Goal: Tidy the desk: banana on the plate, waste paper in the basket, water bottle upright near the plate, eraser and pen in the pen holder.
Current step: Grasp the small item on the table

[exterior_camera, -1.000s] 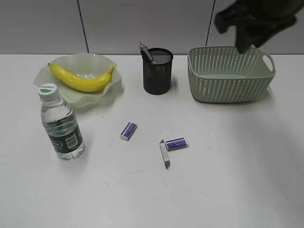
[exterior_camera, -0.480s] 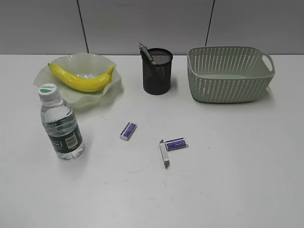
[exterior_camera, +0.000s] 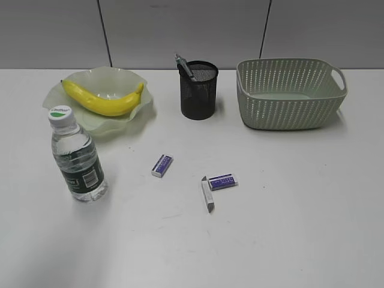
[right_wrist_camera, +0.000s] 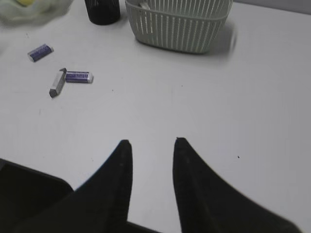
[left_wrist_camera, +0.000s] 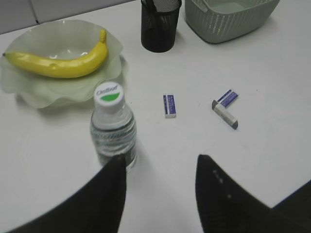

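Left gripper [left_wrist_camera: 158, 162]: your jaws stand apart, empty, water bottle [left_wrist_camera: 113, 127] just ahead.
Right gripper [right_wrist_camera: 151, 142]: parted, empty, three erasers [right_wrist_camera: 65, 77] far ahead-left.

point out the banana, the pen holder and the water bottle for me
banana [exterior_camera: 103, 102], exterior view, middle of its yellow body.
pen holder [exterior_camera: 198, 96], exterior view, front of the mesh wall.
water bottle [exterior_camera: 80, 165], exterior view, its dark label.
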`<action>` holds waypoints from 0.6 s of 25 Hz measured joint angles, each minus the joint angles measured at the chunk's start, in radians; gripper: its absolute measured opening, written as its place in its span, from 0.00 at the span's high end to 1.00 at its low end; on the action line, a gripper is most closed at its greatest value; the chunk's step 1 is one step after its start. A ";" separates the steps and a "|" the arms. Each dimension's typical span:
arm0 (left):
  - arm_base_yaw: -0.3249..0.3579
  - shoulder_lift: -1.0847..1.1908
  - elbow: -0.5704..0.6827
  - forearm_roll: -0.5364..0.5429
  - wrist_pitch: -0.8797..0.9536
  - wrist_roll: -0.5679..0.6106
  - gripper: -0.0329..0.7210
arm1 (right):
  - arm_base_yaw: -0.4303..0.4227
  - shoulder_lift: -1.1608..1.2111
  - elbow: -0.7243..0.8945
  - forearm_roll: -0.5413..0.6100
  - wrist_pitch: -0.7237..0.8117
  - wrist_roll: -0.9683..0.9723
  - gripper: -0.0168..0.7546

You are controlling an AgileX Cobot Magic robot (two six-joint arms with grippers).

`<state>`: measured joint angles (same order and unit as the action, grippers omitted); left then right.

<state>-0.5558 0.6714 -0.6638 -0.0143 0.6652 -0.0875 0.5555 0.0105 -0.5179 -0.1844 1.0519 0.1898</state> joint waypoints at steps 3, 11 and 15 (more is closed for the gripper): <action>-0.005 0.256 -0.099 -0.036 -0.090 0.011 0.49 | 0.000 -0.017 0.001 -0.001 -0.003 -0.001 0.66; -0.134 0.836 -0.503 -0.041 -0.120 0.013 0.49 | 0.000 -0.018 0.007 0.000 -0.005 -0.005 0.66; -0.142 1.085 -0.701 -0.047 -0.016 -0.006 0.49 | 0.000 -0.018 0.007 0.000 -0.004 -0.005 0.66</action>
<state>-0.6975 1.7567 -1.3651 -0.0609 0.6488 -0.0939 0.5555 -0.0071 -0.5114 -0.1844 1.0482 0.1846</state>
